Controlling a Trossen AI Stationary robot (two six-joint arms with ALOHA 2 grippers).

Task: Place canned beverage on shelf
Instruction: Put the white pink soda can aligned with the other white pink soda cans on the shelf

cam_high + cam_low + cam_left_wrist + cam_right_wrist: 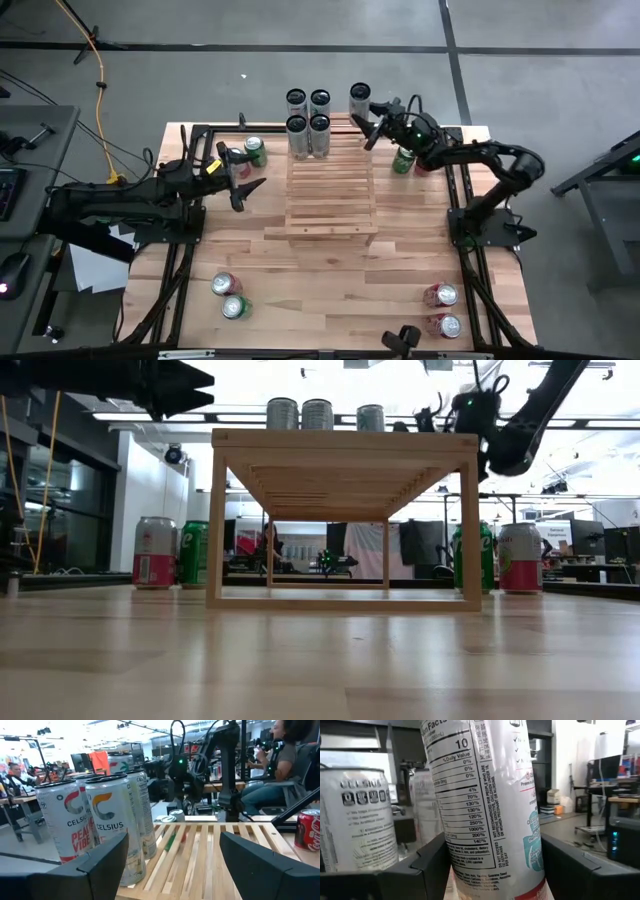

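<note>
So the shelf sits mid-bench, five tall cans up on its far end: four Celsius ones in a block, plus a fifth can between the right gripper jaws, which stand just apart around it. Its label reads "Daily Value". Left gripper hovers beside the shelf, jaws apart, empty. Eight short cans on the bench.
</note>
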